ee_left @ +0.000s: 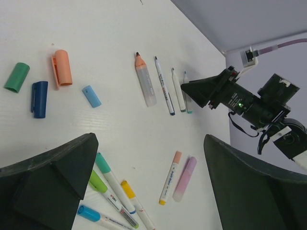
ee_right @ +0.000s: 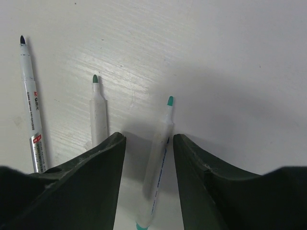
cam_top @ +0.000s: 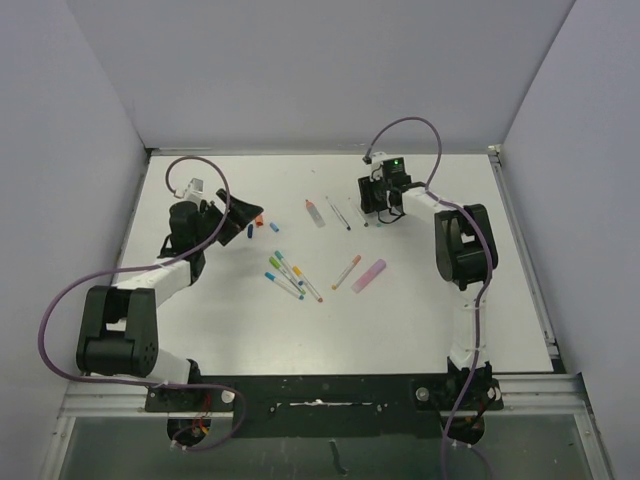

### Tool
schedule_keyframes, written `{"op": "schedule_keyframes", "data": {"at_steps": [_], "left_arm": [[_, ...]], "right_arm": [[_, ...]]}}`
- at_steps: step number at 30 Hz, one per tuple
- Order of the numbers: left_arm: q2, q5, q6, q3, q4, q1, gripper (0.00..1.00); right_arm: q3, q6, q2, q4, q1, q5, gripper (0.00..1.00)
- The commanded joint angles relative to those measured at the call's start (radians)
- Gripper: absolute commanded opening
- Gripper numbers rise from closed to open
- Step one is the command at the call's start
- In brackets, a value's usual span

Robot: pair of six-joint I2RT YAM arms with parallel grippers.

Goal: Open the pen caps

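My left gripper (ee_left: 149, 143) hangs open and empty above the table. Under it lie pens with pen caps on: teal (ee_left: 102, 163), green (ee_left: 97, 181), yellow (ee_left: 127, 188), blue (ee_left: 88, 212) and orange (ee_left: 177, 157). Loose caps lie to the left: green (ee_left: 17, 77), dark blue (ee_left: 39, 98), orange (ee_left: 62, 67), light blue (ee_left: 91, 96). My right gripper (ee_right: 149, 139) is open at the back of the table, one finger on each side of an uncapped teal-tipped pen (ee_right: 158, 160) that lies on the table, with a gap on both sides.
Beside the teal-tipped pen lie an uncapped green-tipped pen (ee_right: 98, 115) and a black-tipped one (ee_right: 29, 110). A thick orange-tipped marker (ee_left: 145, 81) lies further left. A pale purple highlighter (ee_left: 184, 178) rests next to the orange-capped pen. Grey walls close the table (cam_top: 200, 330) on three sides.
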Motion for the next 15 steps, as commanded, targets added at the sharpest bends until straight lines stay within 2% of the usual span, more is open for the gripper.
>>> {"op": "schedule_keyframes", "data": {"at_steps": [1, 6, 10, 12, 15], "left_arm": [[-0.062, 0.003, -0.010, -0.010, 0.042, 0.007, 0.97], [-0.056, 0.020, -0.038, -0.021, 0.094, 0.007, 0.98], [-0.055, 0.029, -0.055, -0.029, 0.126, 0.007, 0.98], [-0.054, 0.033, -0.050, -0.023, 0.121, 0.007, 0.98], [-0.057, 0.033, -0.046, -0.018, 0.106, 0.007, 0.98]], "right_arm": [[0.023, 0.029, -0.019, 0.045, 0.004, -0.003, 0.47], [-0.021, 0.034, -0.111, 0.092, 0.003, 0.016, 0.58], [-0.082, 0.027, -0.229, 0.110, 0.012, 0.000, 0.72], [-0.110, 0.022, -0.287, 0.086, 0.027, -0.027, 0.78], [-0.153, -0.012, -0.367, 0.025, 0.085, -0.029, 0.80]]}}
